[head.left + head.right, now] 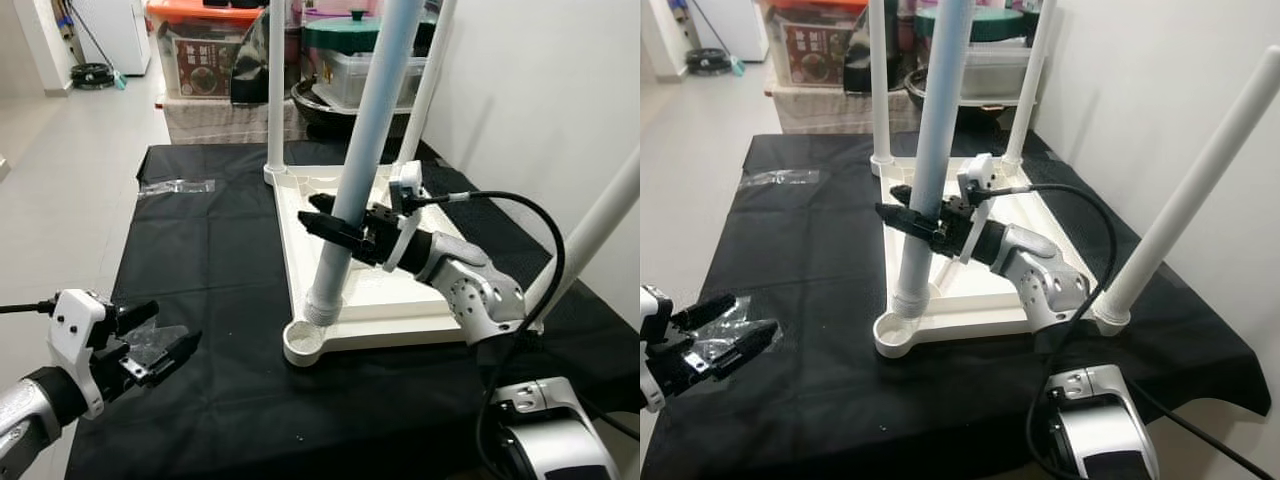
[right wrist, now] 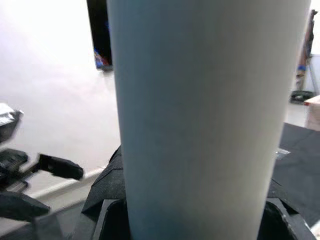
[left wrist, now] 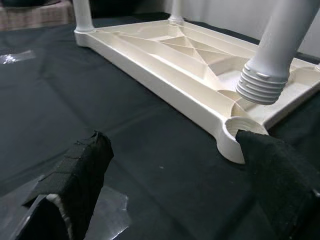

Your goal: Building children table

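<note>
The white children's table top (image 1: 395,300) lies upside down on a black cloth. Three white legs stand in its corners: far left (image 1: 276,90), far right (image 1: 428,85) and near right (image 1: 600,220). My right gripper (image 1: 335,226) is shut on the fourth leg (image 1: 368,150), which leans slightly. The leg's threaded end (image 3: 261,84) hangs just above and slightly beside the near-left corner socket (image 3: 231,131), apart from it. My left gripper (image 1: 165,345) is open low over the cloth, left of that socket, above a crumpled clear plastic bag (image 3: 107,217).
Another clear plastic bag (image 1: 178,186) lies at the cloth's far left. Storage boxes (image 1: 205,55) and a lidded pot (image 1: 350,35) stand behind the work surface. A white wall (image 1: 540,90) runs along the right. The right arm's black cable (image 1: 545,240) loops over the near-right corner.
</note>
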